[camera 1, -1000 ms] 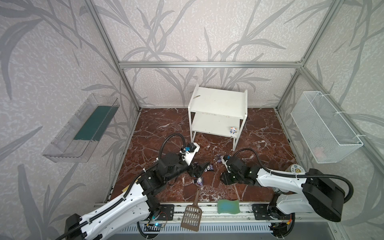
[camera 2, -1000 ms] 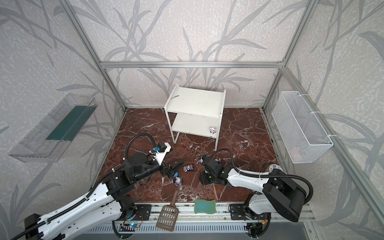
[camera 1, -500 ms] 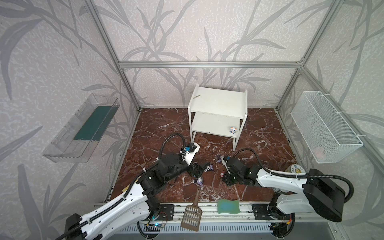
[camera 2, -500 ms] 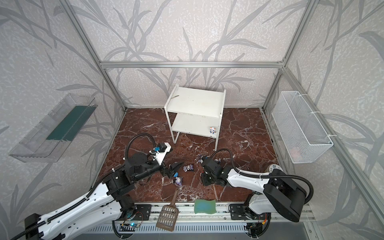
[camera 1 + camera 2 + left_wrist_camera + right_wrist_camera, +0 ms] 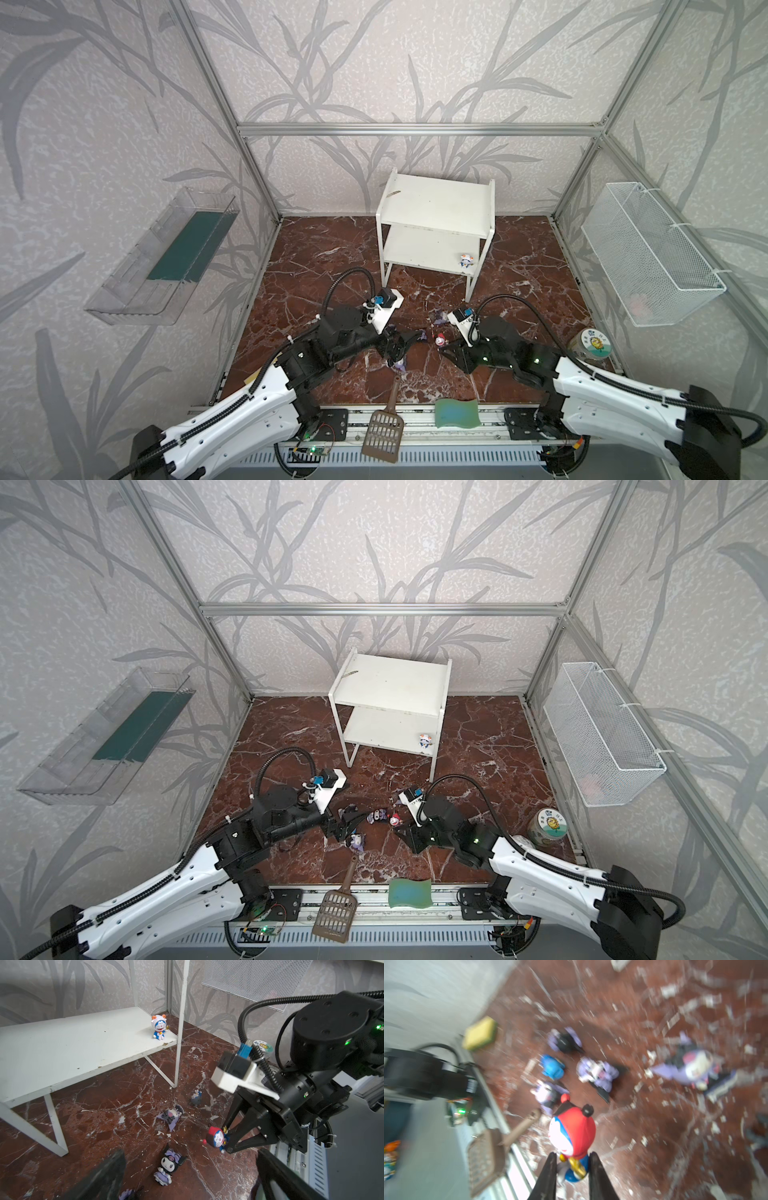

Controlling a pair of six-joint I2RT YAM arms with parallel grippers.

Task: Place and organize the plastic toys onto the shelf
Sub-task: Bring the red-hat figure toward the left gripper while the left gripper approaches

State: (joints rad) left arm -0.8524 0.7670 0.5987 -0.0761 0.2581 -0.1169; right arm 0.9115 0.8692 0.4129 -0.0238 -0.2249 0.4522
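Observation:
The plastic toys lie scattered on the marble floor in front of the shelf (image 5: pixel 436 203) (image 5: pixel 390 683). My right gripper (image 5: pixel 572 1156) (image 5: pixel 227 1139) is shut on the blue body of the red-headed toy (image 5: pixel 572 1132) (image 5: pixel 216 1139) (image 5: pixel 439 339), low over the floor. My left gripper (image 5: pixel 190 1154) (image 5: pixel 401 345) stands wide open over a purple toy (image 5: pixel 168 1165) lying on its back. Another purple toy (image 5: pixel 170 1118) and a grey-headed one (image 5: pixel 196 1098) lie farther on. A white-headed toy (image 5: pixel 159 1027) (image 5: pixel 466 262) stands on the shelf's lower board at its right front corner.
A brown scoop (image 5: pixel 384 432) and a green sponge (image 5: pixel 457 411) lie at the front edge. A lidded jar (image 5: pixel 590 343) stands at the right. The wire basket (image 5: pixel 648 253) hangs on the right wall and the clear tray (image 5: pixel 166 257) on the left wall.
My right gripper has closed on the red-headed toy. The left arm has stayed where it was, its jaws still wide.

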